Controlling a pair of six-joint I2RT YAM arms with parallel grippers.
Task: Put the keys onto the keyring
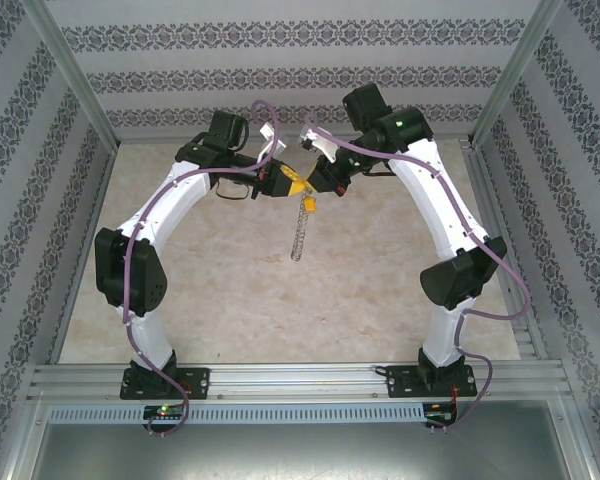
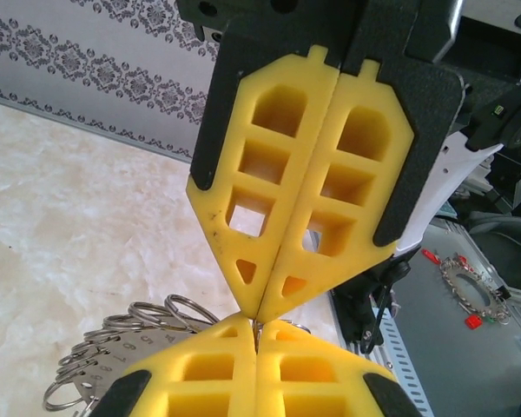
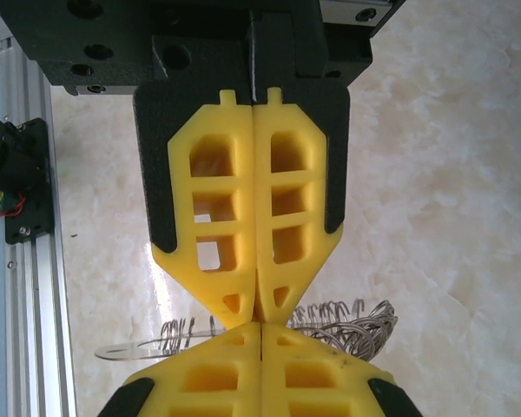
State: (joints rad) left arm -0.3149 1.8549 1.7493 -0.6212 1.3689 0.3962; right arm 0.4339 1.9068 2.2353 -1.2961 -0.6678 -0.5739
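You lose most of the keyring [image 2: 113,360] behind the left gripper [image 2: 254,325], whose fingers are cut off by the picture's bottom edge. From the right wrist, the ring's middle hides behind the right gripper [image 3: 259,328]. From above, its keys are too small to tell apart.

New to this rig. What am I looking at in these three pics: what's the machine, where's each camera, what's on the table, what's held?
The machine is two white robot arms, the left arm and the right arm, bolted at the near edge of a marble-look table. The wide picture comes from a fixed camera above and behind them. The other two come from a camera on each wrist. In those, the arm's own yellow fingers are at the bottom edge and the other arm's are above.

The left gripper and right gripper are both shut, tip to tip in the air. A keyring fringed with small metal keys hangs from that meeting point, above the table. I cannot tell which gripper bears it.
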